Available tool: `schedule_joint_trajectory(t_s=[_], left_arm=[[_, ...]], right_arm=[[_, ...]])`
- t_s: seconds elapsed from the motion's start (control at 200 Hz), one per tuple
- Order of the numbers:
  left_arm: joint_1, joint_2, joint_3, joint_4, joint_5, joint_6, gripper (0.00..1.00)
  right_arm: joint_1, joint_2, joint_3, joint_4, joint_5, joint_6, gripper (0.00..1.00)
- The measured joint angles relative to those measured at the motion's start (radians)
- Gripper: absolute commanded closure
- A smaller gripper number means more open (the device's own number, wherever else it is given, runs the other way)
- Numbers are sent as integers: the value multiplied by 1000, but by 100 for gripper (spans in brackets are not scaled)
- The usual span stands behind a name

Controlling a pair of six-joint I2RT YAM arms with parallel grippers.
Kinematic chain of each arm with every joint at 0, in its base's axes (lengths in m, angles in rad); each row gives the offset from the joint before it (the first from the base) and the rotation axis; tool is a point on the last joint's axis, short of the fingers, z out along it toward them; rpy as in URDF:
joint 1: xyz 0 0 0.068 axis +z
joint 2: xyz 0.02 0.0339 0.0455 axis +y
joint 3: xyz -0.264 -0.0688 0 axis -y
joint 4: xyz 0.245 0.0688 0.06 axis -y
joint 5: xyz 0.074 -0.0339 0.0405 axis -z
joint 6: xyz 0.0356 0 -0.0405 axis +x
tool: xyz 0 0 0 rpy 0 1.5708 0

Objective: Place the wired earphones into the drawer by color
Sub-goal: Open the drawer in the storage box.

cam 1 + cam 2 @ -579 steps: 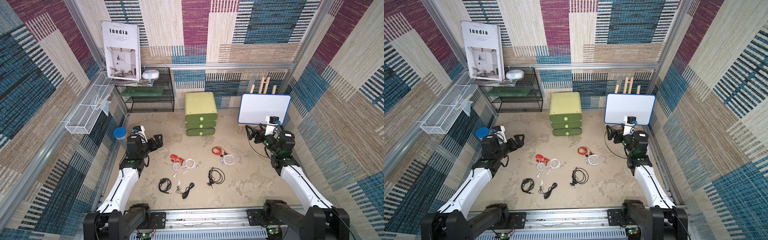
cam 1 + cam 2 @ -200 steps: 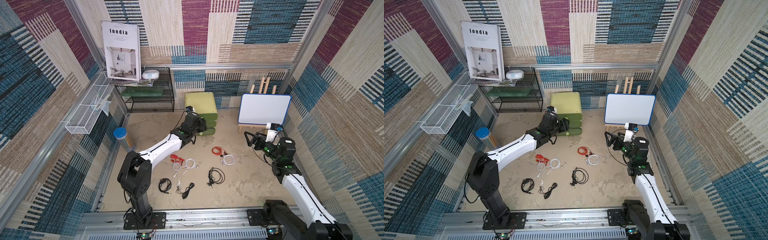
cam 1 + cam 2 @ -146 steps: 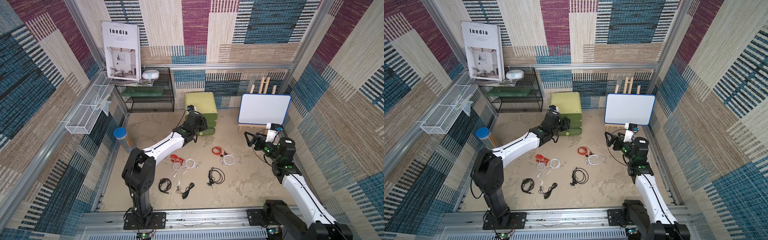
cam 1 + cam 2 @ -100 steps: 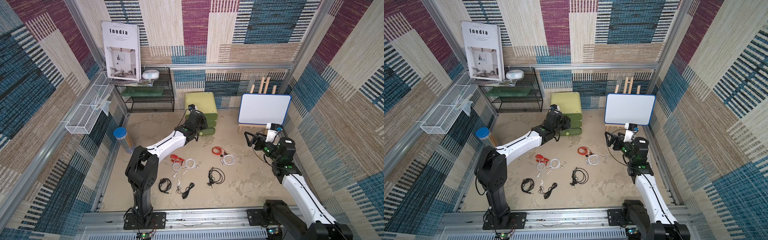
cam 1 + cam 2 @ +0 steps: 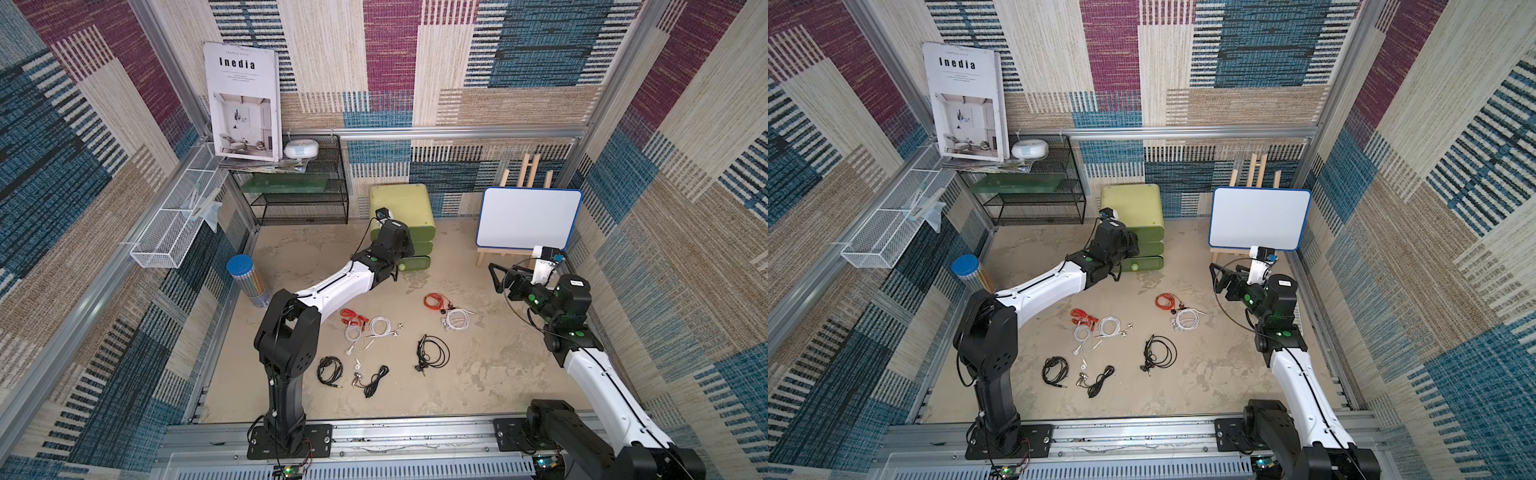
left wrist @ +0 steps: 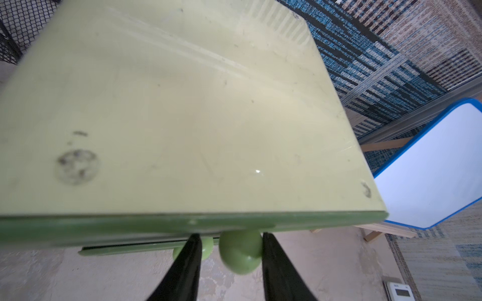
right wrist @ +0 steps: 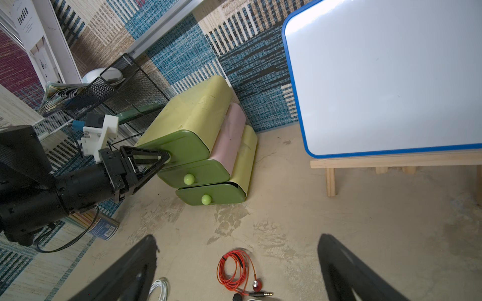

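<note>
left fingers sit either side of the top drawer's round knob. one finger touches the knob and the other shows a small gap, so they straddle it without clamping. the wrist sits level with the top drawer front of the green three-drawer unit, at the back of the desk. all three fronts look pushed in.

right fingers are spread wide with nothing between them, hovering over the desk by the right wall. in the right wrist view a red-orange earphone bundle lies on the desk between and beyond them.

wired earphones are all loose on the desk in front of the drawers, none inside:
- red-orange bundle with a white bundle just beside it, right of centre
- second red-orange bundle touching a sprawled white one, left of centre
- black coil in the middle
- two more black ones nearer the front rail

further out, a whiteboard on a wooden easel stands right of the drawers. a black wire shelf stands left of them, and a blue-lidded canister is by the left wall.
</note>
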Motion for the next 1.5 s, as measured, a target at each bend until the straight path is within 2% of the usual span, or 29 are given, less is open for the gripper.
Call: schedule_joint_trajectory(t_s=[0.29,0.631,1.497], left_arm=[[0,24,25,2,1,-1,65],[0,31,27,5,5,-2,78],[-13,-164,-234,73,75,-31,84]], right_arm=[[0,1,0,0,0,0,0],[0,2,0,0,0,0,0],[0,2,0,0,15,0,1]])
